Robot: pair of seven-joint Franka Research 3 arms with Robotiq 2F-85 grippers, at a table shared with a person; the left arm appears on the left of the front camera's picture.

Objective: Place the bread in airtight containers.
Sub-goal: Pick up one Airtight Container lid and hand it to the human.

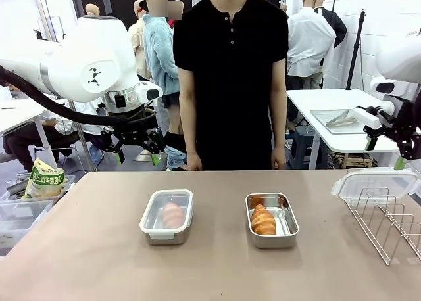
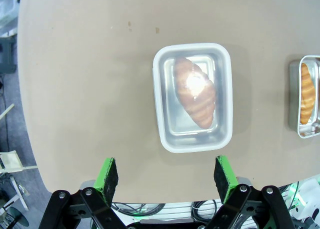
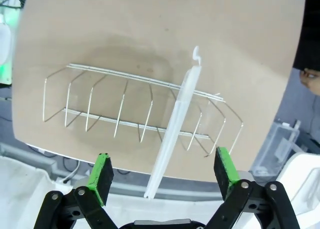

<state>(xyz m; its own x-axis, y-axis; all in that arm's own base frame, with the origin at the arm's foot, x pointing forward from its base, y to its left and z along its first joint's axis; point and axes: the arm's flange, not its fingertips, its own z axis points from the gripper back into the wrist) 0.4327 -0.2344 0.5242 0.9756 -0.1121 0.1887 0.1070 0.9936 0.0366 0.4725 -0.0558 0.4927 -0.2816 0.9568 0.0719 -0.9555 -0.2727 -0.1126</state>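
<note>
Two steel airtight containers stand mid-table. The left container (image 1: 166, 217) (image 2: 192, 97) has a clear white-rimmed lid on it, and one piece of bread (image 1: 172, 214) (image 2: 195, 91), a croissant, shows through. The right container (image 1: 272, 220) (image 2: 305, 96) is uncovered with a second croissant (image 1: 263, 219) (image 2: 306, 91) inside. A second lid (image 1: 375, 183) (image 3: 175, 134) stands on edge in the wire rack (image 1: 388, 225) (image 3: 140, 109). My left gripper (image 1: 137, 158) (image 2: 165, 176) hangs open high over the table's near-left side, above the lidded container. My right gripper (image 1: 385, 153) (image 3: 162, 174) hovers open over the rack and lid.
A person in a black shirt (image 1: 230, 77) stands at the far edge, hands down by the table (image 1: 99, 248). The wire rack fills the right end. A bag and plastic bins (image 1: 39, 183) sit off the left side.
</note>
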